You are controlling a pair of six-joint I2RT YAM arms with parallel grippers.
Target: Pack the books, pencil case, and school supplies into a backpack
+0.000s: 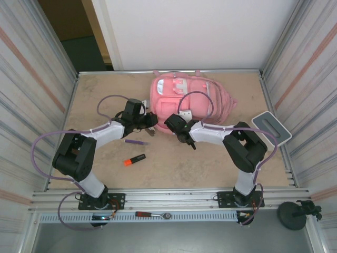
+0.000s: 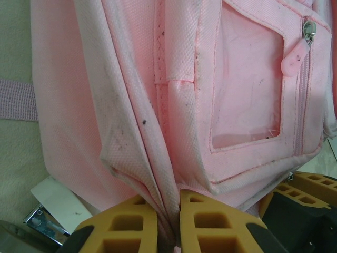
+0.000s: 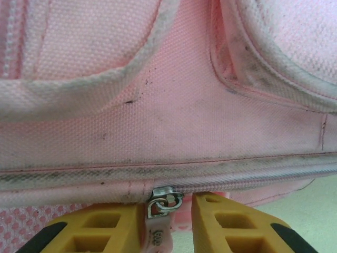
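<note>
Left end effector (image 2: 168, 229): yellow ribbed pads together, clamped on a pinched fold of the pink woven-fabric backpack (image 2: 126, 105). The fold runs straight up away from the pads, beside a flat window pocket (image 2: 247, 84) with a stitched border. Right end effector (image 3: 167, 232): pads narrowly apart, straddling the small metal zipper pull (image 3: 164, 202). The pull sits just beside one pad with a visible gap to the other, so it isn't clamped. The zip seam runs crosswise just above the pads, with grubby piped edging beyond it. Top view: the backpack lies flat at the far middle of the tan bench (image 1: 105, 100), pocket face up, long axis roughly left-right. Can't tell which end is its top. Both end effectors sit at its near edge, the left one at the near-left corner. Thin purple pen (image 1: 136, 142) lies nearer, beside the left arm, axis roughly left-right. Short orange-and-black marker (image 1: 134, 159) is nearer still, tilted, orange end near-left. Grey-white rectangular box (image 1: 271, 127) sits by the right wall, apart from the backpack.
</note>
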